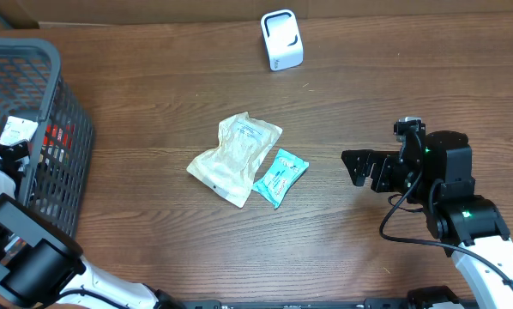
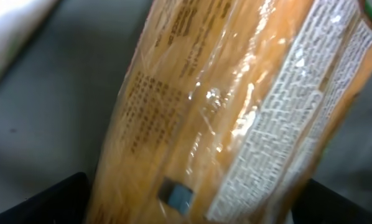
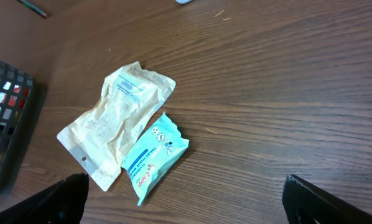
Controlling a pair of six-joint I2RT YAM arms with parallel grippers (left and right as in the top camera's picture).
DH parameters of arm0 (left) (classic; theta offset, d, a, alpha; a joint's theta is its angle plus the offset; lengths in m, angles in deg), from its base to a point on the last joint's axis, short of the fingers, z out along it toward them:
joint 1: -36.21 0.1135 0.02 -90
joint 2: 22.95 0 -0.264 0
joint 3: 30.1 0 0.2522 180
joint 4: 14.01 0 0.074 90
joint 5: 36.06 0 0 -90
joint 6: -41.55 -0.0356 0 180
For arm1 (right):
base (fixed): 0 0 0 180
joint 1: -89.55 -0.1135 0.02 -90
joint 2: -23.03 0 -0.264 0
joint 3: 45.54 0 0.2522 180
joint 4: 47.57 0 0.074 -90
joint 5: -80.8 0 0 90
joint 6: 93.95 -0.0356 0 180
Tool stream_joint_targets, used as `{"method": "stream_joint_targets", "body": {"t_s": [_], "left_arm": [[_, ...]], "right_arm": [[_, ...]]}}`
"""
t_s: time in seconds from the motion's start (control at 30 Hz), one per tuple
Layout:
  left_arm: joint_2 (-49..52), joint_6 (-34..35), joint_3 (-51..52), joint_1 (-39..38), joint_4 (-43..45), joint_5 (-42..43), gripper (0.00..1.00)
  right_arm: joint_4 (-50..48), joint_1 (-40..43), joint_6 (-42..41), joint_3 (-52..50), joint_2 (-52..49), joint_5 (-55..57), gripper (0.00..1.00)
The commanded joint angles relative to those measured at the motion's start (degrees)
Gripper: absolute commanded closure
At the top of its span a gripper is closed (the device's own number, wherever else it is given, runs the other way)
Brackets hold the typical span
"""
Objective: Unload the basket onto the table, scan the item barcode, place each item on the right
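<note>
At the basket [image 1: 68, 129] on the left, the left gripper [image 2: 195, 200] has its jaws spread wide with an orange cellophane packet [image 2: 223, 106] between them; whether they touch it cannot be told. The right gripper [image 1: 357, 168], also agape, hovers right of a teal packet [image 1: 280, 178] and a cream pouch [image 1: 235, 159]. A white scanner [image 1: 281, 39] stands at the far edge.
</note>
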Motion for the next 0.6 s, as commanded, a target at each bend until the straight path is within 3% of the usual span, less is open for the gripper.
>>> {"method": "stream_joint_targets", "body": {"t_s": [0.0,0.1,0.2,0.3,0.57], "left_arm": [[4.3,-1.1,-0.3,-0.2,-1.5,2.2,0.20],[4.7,-1.0,-0.3,-0.2,-1.4,2.3,0.50],[4.5,-1.0,-1.2,-0.2,-1.8,2.3,0.88],[4.3,-0.8,-3.2,-0.2,-4.0,2.3,0.96],[2.4,4.5,-18.2,-0.9,-13.6,5.4,0.96]], "right_arm": [[-0.3,0.4,0.2,1.4,0.1,-0.3,0.00],[-0.3,0.4,0.2,1.4,0.1,-0.3,0.00],[-0.3,0.4,0.2,1.4,0.1,-0.3,0.00],[-0.3,0.4,0.2,1.4,0.1,-0.3,0.00],[-0.3,0.4,0.2,1.4,0.1,-0.3,0.00]]}}
